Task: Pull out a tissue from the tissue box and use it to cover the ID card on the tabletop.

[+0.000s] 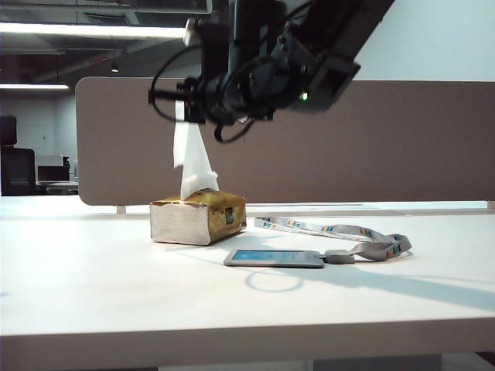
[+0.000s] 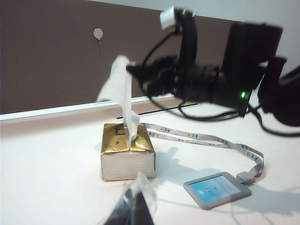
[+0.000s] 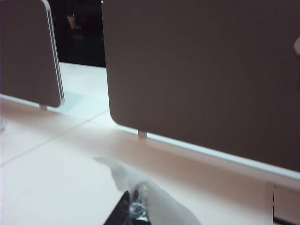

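The thin white paper tissue [image 1: 191,158] hung stretched between the small gold tissue box [image 1: 199,216] and the right gripper [image 1: 186,108], which was pressed together on its upper end above the box. Its lower end was still in the box's slot, so the pull looked only part done; freeing the sheet, carrying it over and laying it down were left. The light-blue ID card in its pale holder [image 1: 274,257] lay bare on the white table [image 1: 100,294], just beside the box, its grey lanyard [image 1: 340,231] looping behind.

The exterior view showed card and box side-on. The left wrist view showed the box's top and the card's face, with the left gripper [image 2: 133,206] held well above the table, shut and empty. The right wrist view showed only pinched tissue, the white table and the brown-grey partition panels [image 3: 201,70].
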{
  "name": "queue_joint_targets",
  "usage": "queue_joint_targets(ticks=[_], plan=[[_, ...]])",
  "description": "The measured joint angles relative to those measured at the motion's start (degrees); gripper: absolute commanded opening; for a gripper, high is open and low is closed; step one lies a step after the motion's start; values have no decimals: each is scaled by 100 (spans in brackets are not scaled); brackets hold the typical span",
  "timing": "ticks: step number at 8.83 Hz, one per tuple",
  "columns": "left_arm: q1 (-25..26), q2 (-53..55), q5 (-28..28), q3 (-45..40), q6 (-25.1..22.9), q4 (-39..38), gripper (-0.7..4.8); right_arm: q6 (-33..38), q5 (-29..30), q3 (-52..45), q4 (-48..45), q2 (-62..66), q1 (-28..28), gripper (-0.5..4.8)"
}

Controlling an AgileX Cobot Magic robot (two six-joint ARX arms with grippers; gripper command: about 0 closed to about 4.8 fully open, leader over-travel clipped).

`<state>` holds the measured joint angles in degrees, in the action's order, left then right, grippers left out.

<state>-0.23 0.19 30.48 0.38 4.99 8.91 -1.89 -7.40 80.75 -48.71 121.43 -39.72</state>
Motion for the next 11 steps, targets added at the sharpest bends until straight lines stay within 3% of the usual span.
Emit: queue_joint_targets(ticks=[4,6,7,9,10,11], plan=[[0,2,-2,0,0,0,-5,-11,461,28,35,-911,-31,-1],[0,2,0,0,0,0,-5,-9,466,31,1471,-1593,-109,-1],[0,0,0,0,0,0,-5,-7,496,31,3032,-2065,-175,-1],[0,0,-2,2,0,0,-5,35,498,28,4183,-2354,-221,-1],[0,0,0,2,-2,4,-5,918,1034,-1051,6280,-3250,-542,-1],[0,0,0,2,-2,2,-5,1150,1064,-1550,6131,-3246,-752,-1]])
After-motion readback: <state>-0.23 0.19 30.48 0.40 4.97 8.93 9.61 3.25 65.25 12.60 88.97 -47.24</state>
